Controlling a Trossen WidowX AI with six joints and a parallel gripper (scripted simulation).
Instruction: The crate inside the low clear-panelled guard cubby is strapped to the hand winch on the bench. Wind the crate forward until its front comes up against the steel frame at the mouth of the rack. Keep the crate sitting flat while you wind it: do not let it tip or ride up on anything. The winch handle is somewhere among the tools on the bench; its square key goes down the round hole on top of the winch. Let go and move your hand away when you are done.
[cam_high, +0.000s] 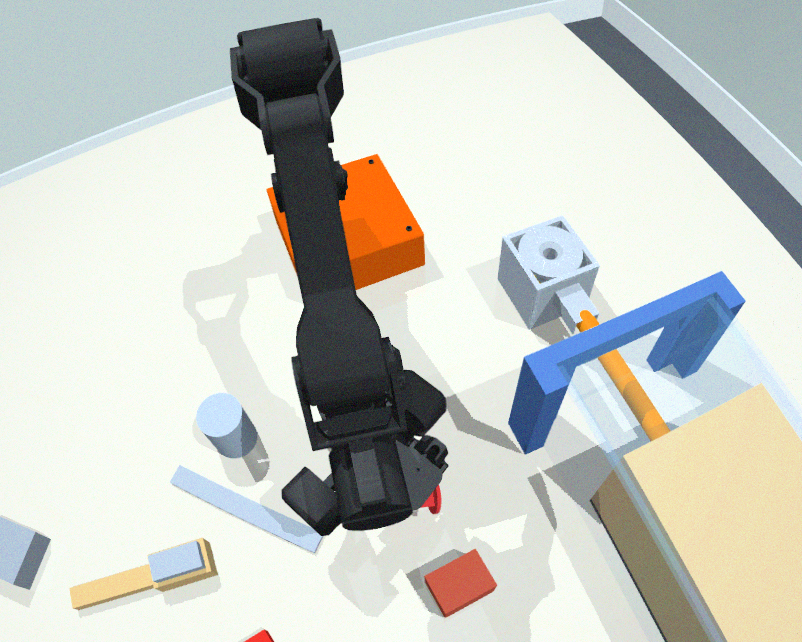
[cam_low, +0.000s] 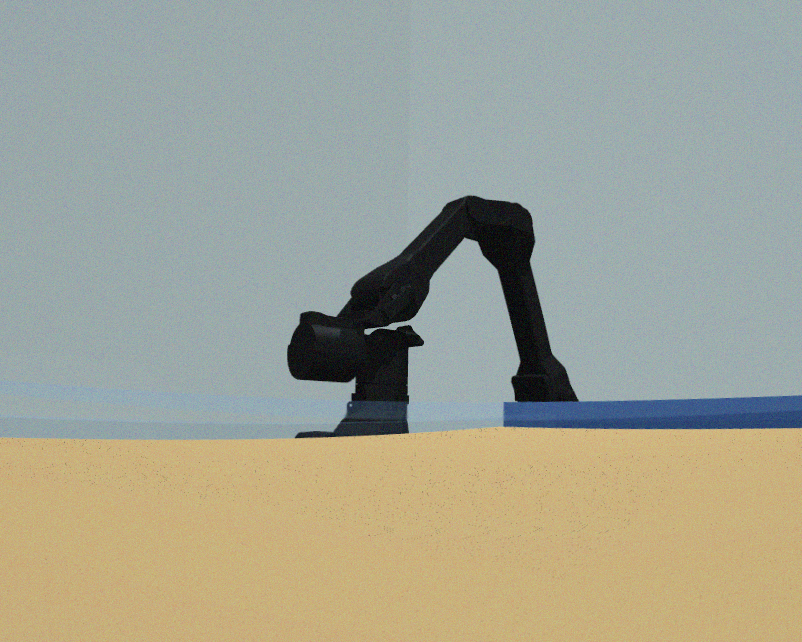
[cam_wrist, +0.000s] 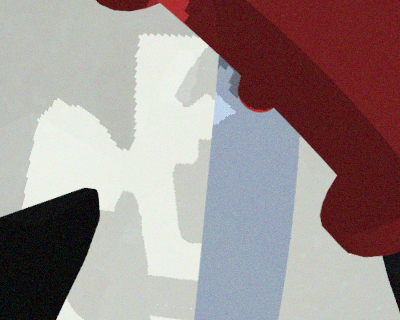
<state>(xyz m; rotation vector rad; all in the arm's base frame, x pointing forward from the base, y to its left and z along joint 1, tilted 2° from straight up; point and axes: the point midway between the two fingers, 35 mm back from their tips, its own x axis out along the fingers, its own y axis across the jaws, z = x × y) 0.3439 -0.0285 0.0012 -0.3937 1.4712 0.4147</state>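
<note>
Hovering, claw (cam_high: 371, 485) (cam_low: 381, 368) (cam_wrist: 241, 225) released, over red-gripped handle (cam_high: 434, 500) (cam_wrist: 320, 60), well apart from winch (cam_high: 533, 251); likely light, stiff, smooth; pinch flat bar (cam_wrist: 247, 210).

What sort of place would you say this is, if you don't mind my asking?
Probably a robot workbench or test cell: a black arm over a pale bench top, a winch strapped to a crate, and a wooden-handled tool.
</note>
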